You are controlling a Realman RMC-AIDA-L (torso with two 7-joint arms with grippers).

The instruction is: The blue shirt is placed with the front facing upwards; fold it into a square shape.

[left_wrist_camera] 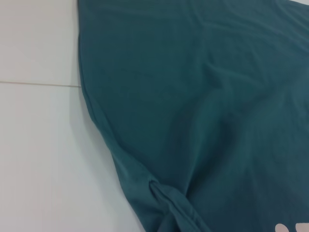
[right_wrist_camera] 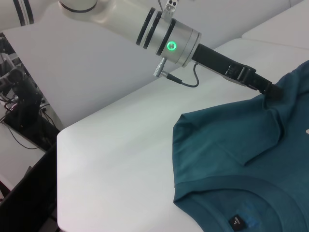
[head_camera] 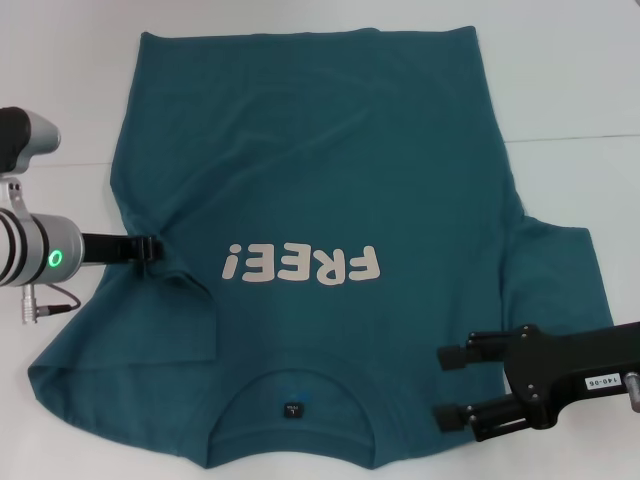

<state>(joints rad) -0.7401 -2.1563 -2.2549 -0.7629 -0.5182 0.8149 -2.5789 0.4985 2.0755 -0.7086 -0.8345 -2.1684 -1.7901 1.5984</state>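
I have the left gripper (head_camera: 152,251) closing on the soft, limp blue shirt (head_camera: 320,180) at its armpit seam, right gripper (head_camera: 450,385) open over the shoulder.

- Left arm (head_camera: 30,250): silver-white cylinder with black bands, a glowing green ring light, a thin dark cable looping from a metal plug.
- Left tool (head_camera: 150,250): slim black bar ending in a small black tip.
- Right tool (head_camera: 452,385): matte black, two parallel rod-like fingers (head_camera: 470,352) with knurled ends, a white label printed with digits on its body.
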